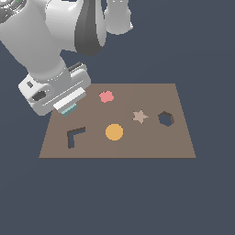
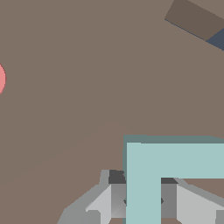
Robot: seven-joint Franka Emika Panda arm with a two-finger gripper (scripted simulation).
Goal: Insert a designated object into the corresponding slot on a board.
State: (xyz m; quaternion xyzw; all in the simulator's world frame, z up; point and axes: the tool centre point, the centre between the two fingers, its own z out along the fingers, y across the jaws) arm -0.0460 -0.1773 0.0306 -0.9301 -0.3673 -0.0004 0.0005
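Note:
The light-teal L-shaped designated object [image 2: 144, 175] sits between my fingers, one arm of it running out sideways past them. My gripper [image 2: 142, 200] is shut on its other arm, a grey finger [image 2: 103, 203] pressed to each side. In the exterior view the gripper [image 1: 69, 106] hangs over the far corner of the brown board [image 1: 151, 142] at the exterior view's left, and only a teal sliver of the object [image 1: 69, 110] shows under it. The dark L-shaped slot [image 1: 75, 137] lies nearer the front edge, just below the gripper. In the wrist view, part of the slot [image 2: 192, 19] shows apart from the block.
On the board lie a pink blob [image 1: 106, 96], a tan star [image 1: 140, 116] and an orange disc [image 1: 114, 132]. A dark hexagonal hole [image 1: 166, 119] is at the exterior view's right. The pink blob's edge [image 2: 1, 78] shows in the wrist view.

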